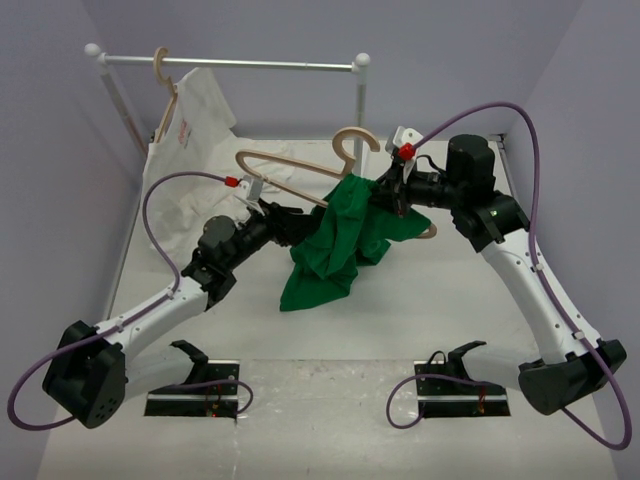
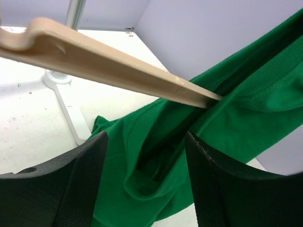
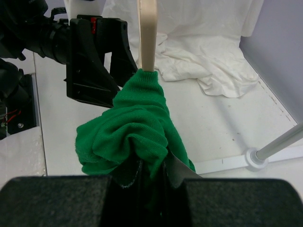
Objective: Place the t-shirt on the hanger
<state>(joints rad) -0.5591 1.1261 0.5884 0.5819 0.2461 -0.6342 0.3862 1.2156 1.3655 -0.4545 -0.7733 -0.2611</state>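
The pale tan wooden hanger [image 1: 285, 175] is held in the air over the table's middle, hook up. One of its arms goes into the bright green t-shirt [image 1: 340, 245], which hangs bunched from it with its low end on the table. My right gripper [image 1: 392, 195] is shut on a wad of the t-shirt [image 3: 128, 127] at the hanger [image 3: 147, 33] arm; I cannot tell whether wood is clamped inside. My left gripper [image 1: 300, 225] is open. Its fingers [image 2: 85, 179] stand either side of a fold of the t-shirt [image 2: 246, 104], under the hanger arm [image 2: 109, 61].
A white rail rack [image 1: 230, 63] stands at the back, with a second wooden hanger [image 1: 165, 75] carrying a white shirt [image 1: 200, 110] that trails onto the table [image 3: 208, 56]. The rack's foot [image 3: 258, 158] is close to my right. Two black stands [image 1: 195, 385] sit by the near edge.
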